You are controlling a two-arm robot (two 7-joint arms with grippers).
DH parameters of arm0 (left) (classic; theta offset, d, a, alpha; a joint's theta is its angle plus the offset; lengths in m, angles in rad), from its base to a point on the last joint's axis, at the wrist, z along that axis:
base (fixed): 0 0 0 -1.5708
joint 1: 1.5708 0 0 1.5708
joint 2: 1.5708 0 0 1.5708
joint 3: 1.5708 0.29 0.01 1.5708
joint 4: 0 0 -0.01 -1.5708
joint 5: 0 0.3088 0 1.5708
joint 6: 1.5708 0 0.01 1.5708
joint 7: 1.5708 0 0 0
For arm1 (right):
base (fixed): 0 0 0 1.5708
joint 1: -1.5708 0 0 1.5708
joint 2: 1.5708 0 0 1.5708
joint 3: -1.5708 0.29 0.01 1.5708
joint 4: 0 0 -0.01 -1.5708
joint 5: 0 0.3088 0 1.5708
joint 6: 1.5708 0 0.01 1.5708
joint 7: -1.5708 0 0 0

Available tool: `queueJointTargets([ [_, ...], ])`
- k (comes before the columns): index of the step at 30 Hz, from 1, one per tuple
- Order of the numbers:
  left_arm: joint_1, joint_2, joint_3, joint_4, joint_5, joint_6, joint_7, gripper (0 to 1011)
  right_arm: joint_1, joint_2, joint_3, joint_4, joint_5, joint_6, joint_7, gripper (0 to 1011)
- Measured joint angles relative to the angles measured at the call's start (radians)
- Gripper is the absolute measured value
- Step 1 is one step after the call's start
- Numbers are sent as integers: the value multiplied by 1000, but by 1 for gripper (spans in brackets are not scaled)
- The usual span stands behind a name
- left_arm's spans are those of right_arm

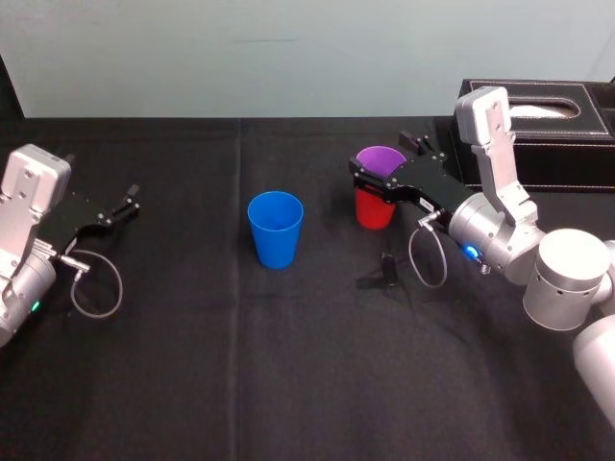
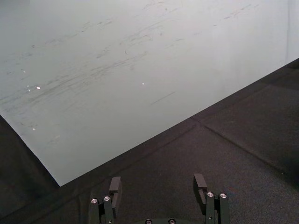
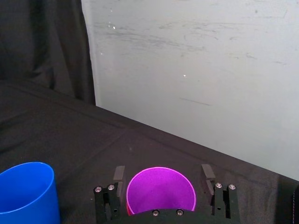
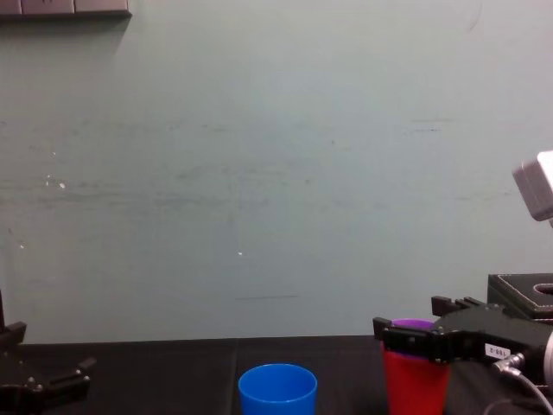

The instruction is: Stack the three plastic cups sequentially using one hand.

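A purple cup [image 1: 381, 158] sits nested inside a red cup [image 1: 375, 209], upright on the black table right of centre. My right gripper [image 1: 384, 163] straddles the purple cup's rim; in the right wrist view its fingers [image 3: 119, 175] stand just clear of the purple cup [image 3: 161, 189] on both sides, so the right gripper [image 3: 162, 173] is open. Left of this pair a blue cup [image 1: 276, 229] stands alone and upright. From the chest view the red cup [image 4: 415, 380] and blue cup [image 4: 276, 391] show side on. My left gripper [image 1: 128, 200] rests open at the far left with nothing between its fingers.
A black box [image 1: 548, 125] with a hole in its top stands at the back right, close behind my right arm. A pale wall runs along the table's far edge. Black cloth lies bare between the blue cup and the left gripper [image 2: 156, 184].
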Motion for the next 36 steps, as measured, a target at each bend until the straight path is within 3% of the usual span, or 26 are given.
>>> queueJointTargets([
  [7, 0, 0, 0, 0, 0, 0, 0, 1005, -9, 7, 5, -32, -1, 1, -2, 1004],
  [17, 0, 0, 0, 0, 0, 0, 0, 1005, -55, 36, 16, -158, -9, 43, -15, 1004],
  [26, 0, 0, 0, 0, 0, 0, 0, 1005, -163, 95, 43, -307, 32, 47, 14, 1004],
  [36, 0, 0, 0, 0, 0, 0, 0, 1005, -305, 164, 47, -391, 70, -33, 65, 1004],
])
